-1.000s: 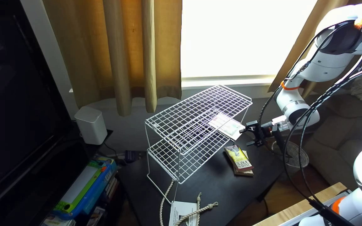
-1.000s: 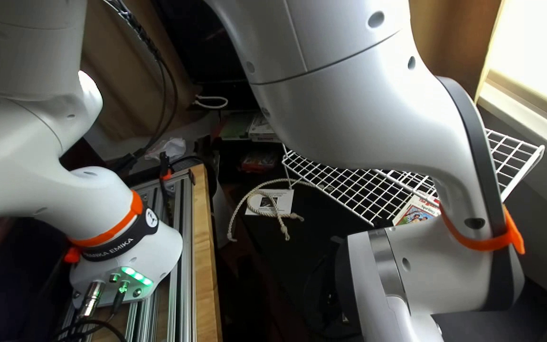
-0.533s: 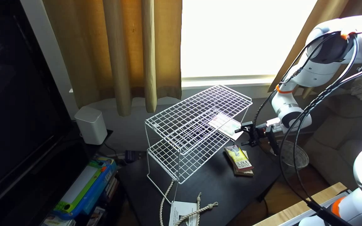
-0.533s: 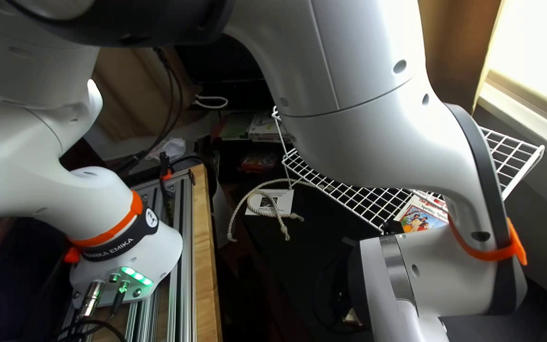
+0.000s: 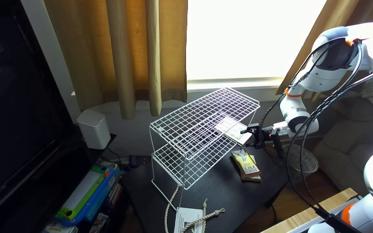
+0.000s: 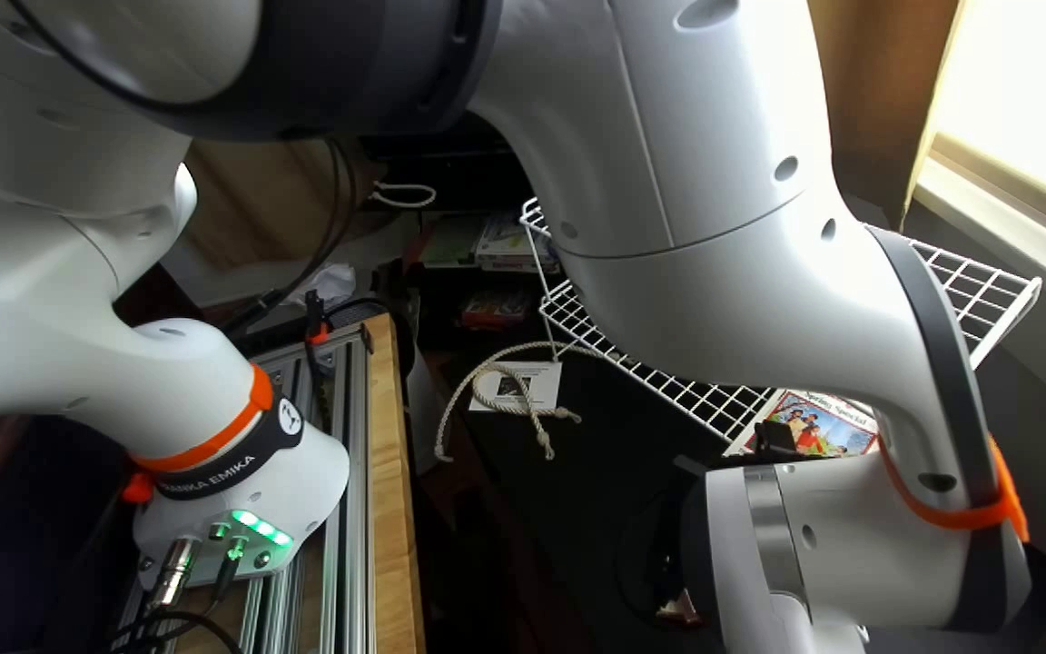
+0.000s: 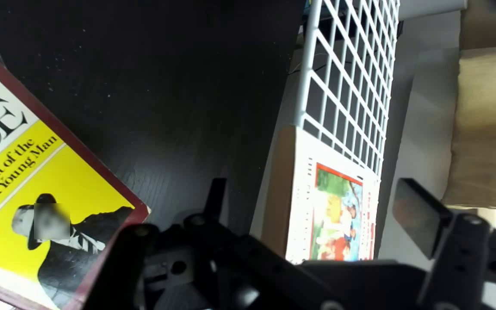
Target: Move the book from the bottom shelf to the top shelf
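Observation:
The book point(image 5: 235, 130), with a white border and a multicoloured picture cover, lies flat on the bottom shelf point(image 5: 202, 166) at the end near my arm. Its end sticks out past the grid. Its cover also shows in an exterior view point(image 6: 823, 425) and in the wrist view point(image 7: 336, 215). The top shelf point(image 5: 199, 119) is above it and holds nothing. My gripper point(image 5: 246, 139) is open at the book's projecting end. In the wrist view the gripper point(image 7: 314, 200) has its fingers apart on either side of the book. I cannot tell whether they touch it.
Two stacked paperbacks point(image 5: 246, 164) lie on the black table below my gripper; the yellow one also shows in the wrist view point(image 7: 71, 181). A rope point(image 5: 202, 221) and a white paper point(image 5: 186, 216) lie by the rack's far end. A wicker basket point(image 5: 303, 160) stands beyond the table.
My gripper has moved toward the rack and the book's end, and the arm has come down. More of the book's cover shows in an exterior view. The book and rack look unmoved.

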Robot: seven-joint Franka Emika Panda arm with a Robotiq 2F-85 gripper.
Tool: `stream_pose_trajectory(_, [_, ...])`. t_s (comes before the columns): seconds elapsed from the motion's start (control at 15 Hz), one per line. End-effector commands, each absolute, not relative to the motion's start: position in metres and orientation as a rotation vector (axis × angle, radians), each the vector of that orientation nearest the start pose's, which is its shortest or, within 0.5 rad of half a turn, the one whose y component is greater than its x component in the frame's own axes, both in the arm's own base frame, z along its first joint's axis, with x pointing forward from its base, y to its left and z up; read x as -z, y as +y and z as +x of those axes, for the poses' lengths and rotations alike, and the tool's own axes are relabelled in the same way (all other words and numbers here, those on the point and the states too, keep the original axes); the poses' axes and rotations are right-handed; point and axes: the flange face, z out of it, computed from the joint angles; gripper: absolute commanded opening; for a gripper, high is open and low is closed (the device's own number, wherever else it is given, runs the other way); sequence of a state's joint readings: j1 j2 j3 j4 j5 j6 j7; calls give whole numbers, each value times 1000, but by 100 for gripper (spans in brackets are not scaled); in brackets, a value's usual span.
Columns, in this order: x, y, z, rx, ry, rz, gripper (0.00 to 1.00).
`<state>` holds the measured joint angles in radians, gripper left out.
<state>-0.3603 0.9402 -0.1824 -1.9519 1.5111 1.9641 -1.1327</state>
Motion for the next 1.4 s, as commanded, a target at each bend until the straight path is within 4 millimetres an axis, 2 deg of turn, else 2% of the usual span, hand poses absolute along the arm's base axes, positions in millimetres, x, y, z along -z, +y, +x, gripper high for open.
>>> stream_pose_trajectory(0.0, [27,-223,461,263,739,-1943,66])
stream_pose_trajectory(0.13, [28,-225,462,270,748,-1937,49])
stream_pose_trajectory(0.53, [34,-231,456,231,808,-1946,4])
stream_pose_trajectory(0.6, [33,-233,455,225,822,-1945,1])
stream_pose_trajectory(0.73, [30,-236,453,220,836,-1937,4])
stream_pose_trajectory(0.87, [27,-239,451,215,845,-1940,1])
stream_pose_trajectory(1.13, [16,-242,444,196,850,-1990,3])
stream_pose_trajectory(1.33, [8,-249,431,165,830,-2025,3])
